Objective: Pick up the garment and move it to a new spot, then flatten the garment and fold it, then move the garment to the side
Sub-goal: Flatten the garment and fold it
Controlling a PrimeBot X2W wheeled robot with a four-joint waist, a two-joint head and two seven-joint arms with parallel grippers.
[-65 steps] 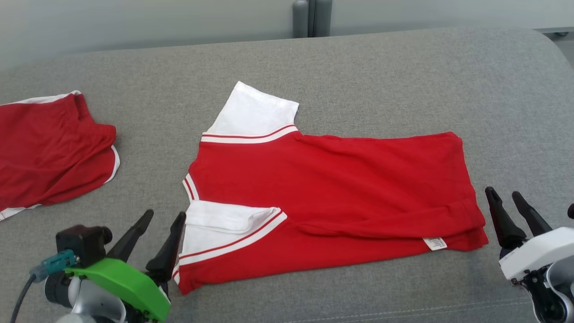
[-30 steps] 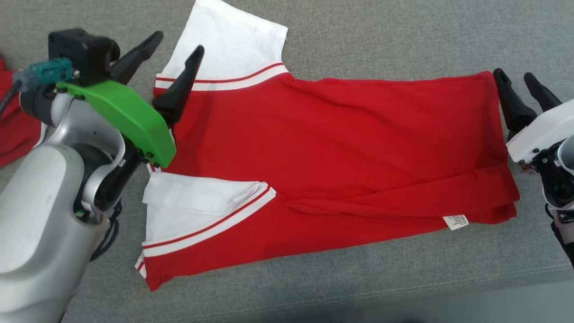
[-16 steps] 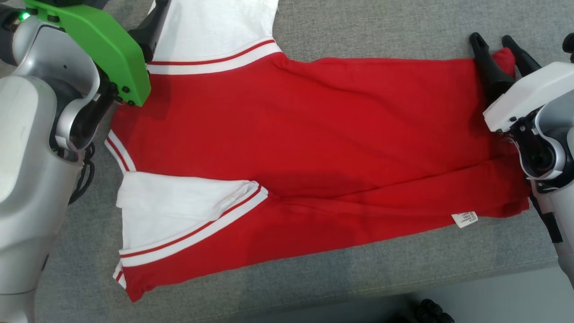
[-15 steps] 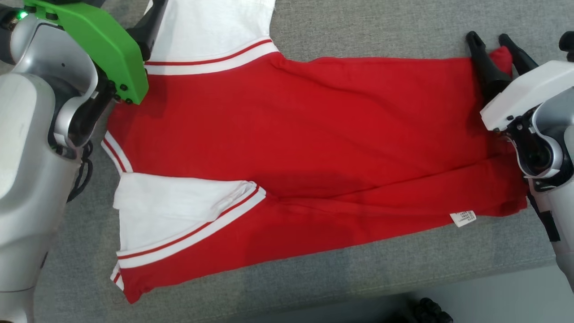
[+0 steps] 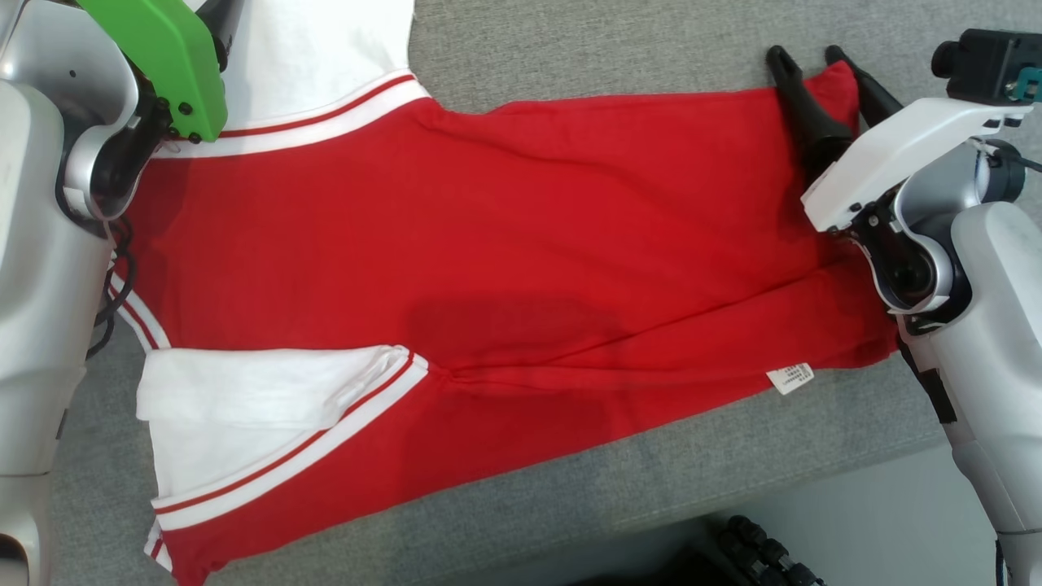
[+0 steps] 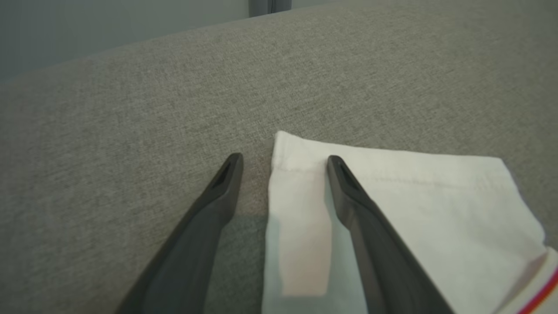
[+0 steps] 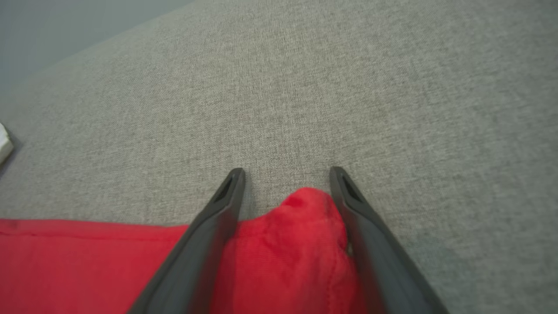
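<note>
So the red garment (image 5: pixel 505 244) is lying spread out on the grey cushion (image 5: pixel 619 41), sleeves at my left, hem at my right. My left gripper (image 6: pixel 284 158) is wide open, one finger over the far white sleeve (image 6: pixel 414 205), the other over bare cushion. My right gripper (image 7: pixel 286 171) is wide open too, straddling the bunched-up far hem corner (image 7: pixel 305 209). Nothing clamped yet.

The raised corner of the red garment (image 7: pixel 283 250) is being straddled by the right gripper (image 7: pixel 287 171), its two dark fingers being held apart on either side of the bunched fold. The cloth is being shown lying leftward over the grey upholstery (image 7: pixel 348 87), with a white scrap (image 7: pixel 3 146) being cut off at the left edge
</note>
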